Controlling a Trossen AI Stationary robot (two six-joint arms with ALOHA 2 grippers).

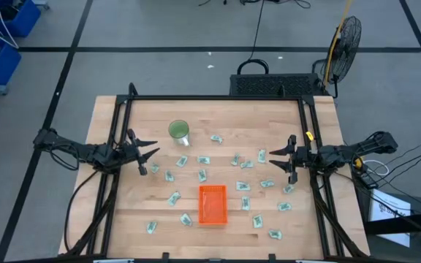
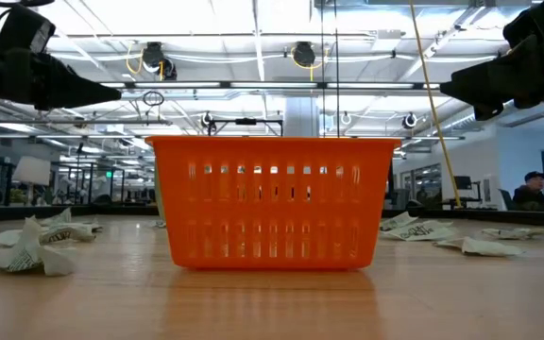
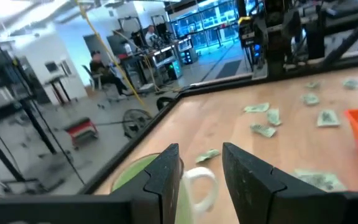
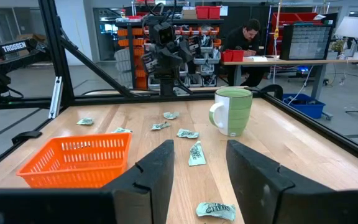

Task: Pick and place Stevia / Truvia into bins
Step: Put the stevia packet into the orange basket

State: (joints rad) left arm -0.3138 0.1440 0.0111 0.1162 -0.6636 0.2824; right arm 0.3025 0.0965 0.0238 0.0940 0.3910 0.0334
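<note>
Several pale green and white sachets (image 1: 202, 174) lie flat and scattered on the wooden table, around the orange tray (image 1: 212, 204), which stands near the near edge. The tray fills the middle of the low view (image 2: 272, 203), with sachets (image 2: 31, 250) to either side. My left gripper (image 1: 148, 153) hovers open over the table's left part, close to a green mug (image 1: 179, 131); sachets (image 3: 263, 129) lie beyond its fingers. My right gripper (image 1: 276, 162) hovers open over the right part, pointing at a sachet (image 4: 196, 153). The tray (image 4: 76, 158) holds nothing that I can see.
A green and white mug (image 4: 232, 111) stands upright on the far left part of the table, just ahead of my left gripper's fingers (image 3: 166, 177). A black frame (image 1: 218, 98) runs along the far and side edges. A person sits at a desk beyond the table.
</note>
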